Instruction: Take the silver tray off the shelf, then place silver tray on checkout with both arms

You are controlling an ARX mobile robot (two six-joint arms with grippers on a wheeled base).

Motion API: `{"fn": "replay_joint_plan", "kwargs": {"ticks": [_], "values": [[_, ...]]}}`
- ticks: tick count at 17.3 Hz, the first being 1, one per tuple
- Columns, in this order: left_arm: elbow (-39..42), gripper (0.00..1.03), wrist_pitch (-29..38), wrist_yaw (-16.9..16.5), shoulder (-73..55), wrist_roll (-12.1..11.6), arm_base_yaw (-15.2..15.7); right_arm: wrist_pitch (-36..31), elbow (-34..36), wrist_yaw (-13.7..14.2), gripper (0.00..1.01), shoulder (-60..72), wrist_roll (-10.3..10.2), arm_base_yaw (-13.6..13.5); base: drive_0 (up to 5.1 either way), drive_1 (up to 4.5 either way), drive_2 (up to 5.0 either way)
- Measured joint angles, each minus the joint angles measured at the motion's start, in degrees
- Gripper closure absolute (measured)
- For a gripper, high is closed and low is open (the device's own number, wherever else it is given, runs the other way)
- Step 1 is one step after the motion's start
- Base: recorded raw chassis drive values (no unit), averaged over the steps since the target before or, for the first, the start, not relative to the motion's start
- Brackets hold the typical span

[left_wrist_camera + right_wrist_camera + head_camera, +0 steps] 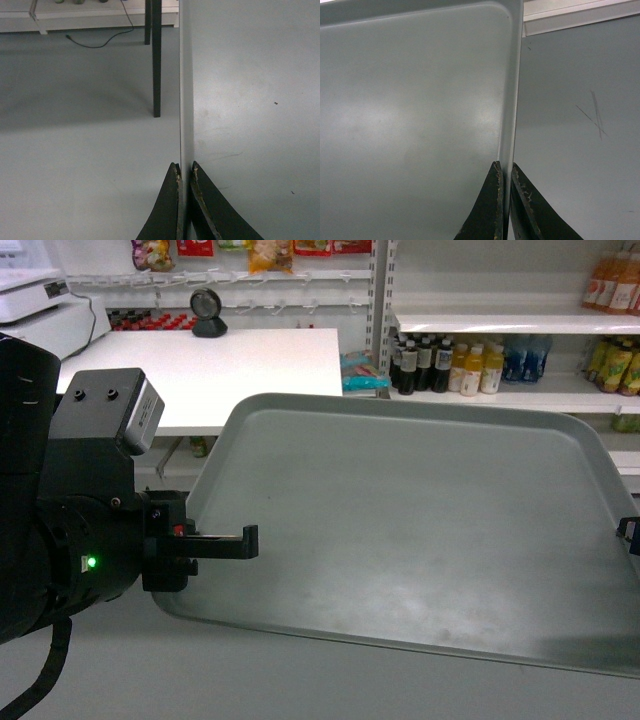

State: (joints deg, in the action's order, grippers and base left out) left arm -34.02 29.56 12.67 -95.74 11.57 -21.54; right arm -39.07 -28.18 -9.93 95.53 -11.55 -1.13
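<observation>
- The silver tray (420, 530) is a large, flat rectangle in matte grey-green, with rounded corners and a low raised rim; its surface is plain apart from faint pale scuffing near the middle.
- It is held up in the air in front of the robot, near the camera, with the floor below it. The white checkout (210, 375) lies beyond its far left corner.
- The left gripper (222, 542) is pinched closed on the tray's left rim, one finger above and one below.
- The right gripper (504, 200) is likewise clamped on the right rim; in the head view only a sliver of it shows at the right edge.
- The tray carries nothing.
- A black scanner (208, 312) stands on the far part of the checkout.
- Shelves (500, 322) at far right hold rows of bottles (450, 365), dark and yellow; their labels are too small to read.
</observation>
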Motion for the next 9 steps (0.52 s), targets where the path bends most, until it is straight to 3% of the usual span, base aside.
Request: {"fn": "replay_joint_plan", "kwargs": {"ticks": [9], "values": [[0.00, 1.00, 0.20, -0.04, 0.00, 0.00, 0.00, -0.07, 0.00, -0.04, 0.99, 0.00, 0.00, 0.00, -4.9, 2.50, 2.5]]}}
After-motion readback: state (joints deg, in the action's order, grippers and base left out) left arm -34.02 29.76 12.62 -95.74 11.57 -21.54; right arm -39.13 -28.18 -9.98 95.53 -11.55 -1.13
